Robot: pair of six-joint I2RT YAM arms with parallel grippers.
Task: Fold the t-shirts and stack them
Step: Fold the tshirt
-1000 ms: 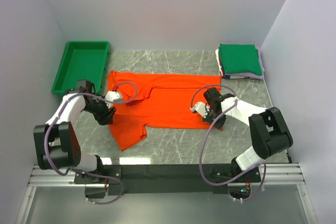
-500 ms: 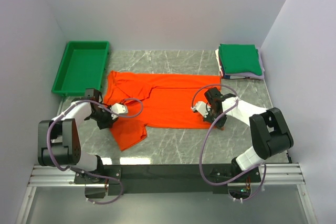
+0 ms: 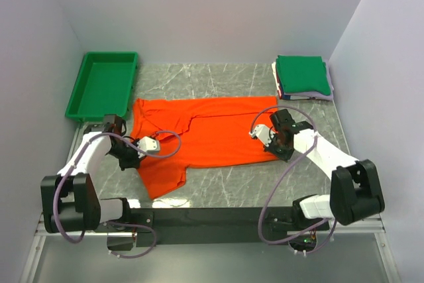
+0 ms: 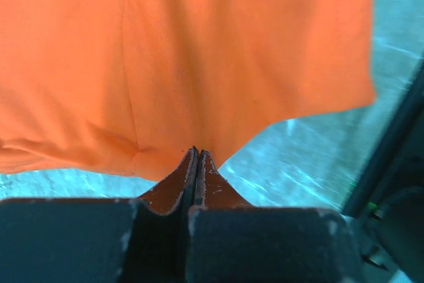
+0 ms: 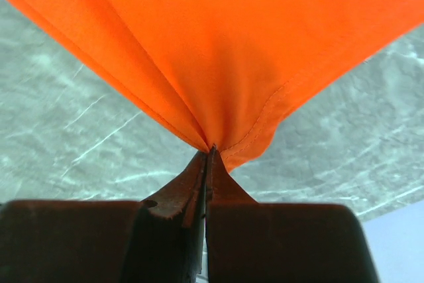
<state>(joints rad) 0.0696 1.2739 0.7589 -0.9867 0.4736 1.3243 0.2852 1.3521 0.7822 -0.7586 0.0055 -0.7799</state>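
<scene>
The orange-red t-shirt (image 3: 205, 134) lies spread across the middle of the marble table, one sleeve hanging toward the front left. My left gripper (image 3: 132, 157) is shut on the shirt's left edge by that sleeve; in the left wrist view the closed fingertips (image 4: 196, 154) pinch the orange cloth (image 4: 199, 64). At the shirt's lower right corner my right gripper (image 3: 277, 142) is also shut, and the right wrist view shows the hem (image 5: 218, 51) gathered into folds at the pinch (image 5: 212, 147) and lifted off the table. A stack of folded t-shirts (image 3: 303, 76), green on top, sits at the back right.
A green plastic tray (image 3: 101, 84) stands at the back left corner. White walls close in the table on the left, back and right. Bare marble (image 3: 238, 187) shows between the shirt and the near rail with both arm bases.
My left gripper has moved down along the shirt's left edge and closed on the cloth. My right gripper, still shut on the hem, has risen a little, lifting the cloth.
</scene>
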